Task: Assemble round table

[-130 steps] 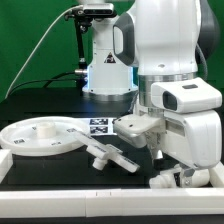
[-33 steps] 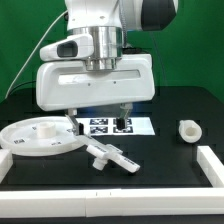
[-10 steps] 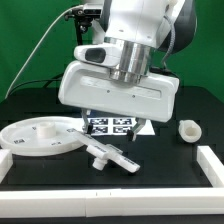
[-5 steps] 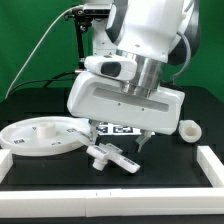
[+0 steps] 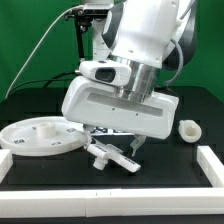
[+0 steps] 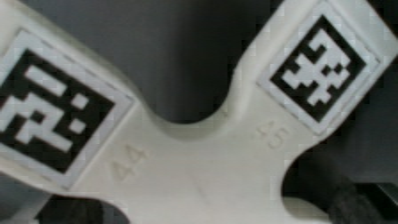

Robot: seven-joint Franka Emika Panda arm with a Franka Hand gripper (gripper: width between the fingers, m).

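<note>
The flat elongated base piece (image 5: 118,161) lies on the black table just right of the large rimmed round disc (image 5: 38,136). My gripper (image 5: 113,148) is tilted over the base piece, its two dark fingers spread either side of it; it is open and holds nothing. In the wrist view the base piece (image 6: 196,150) fills the picture from very close, with a square tag on each of two arms. The short thick cylinder leg (image 5: 187,131) lies alone at the exterior view's right.
White border rails run along the table's front (image 5: 100,193) and right side (image 5: 212,165). The marker board (image 5: 98,128) lies behind the base piece, mostly hidden by my gripper. The arm's base and a black stand are at the back.
My gripper has tilted and moved from the front right to over the base piece. The disc and base piece have not moved; the leg has moved back from the front right corner.
</note>
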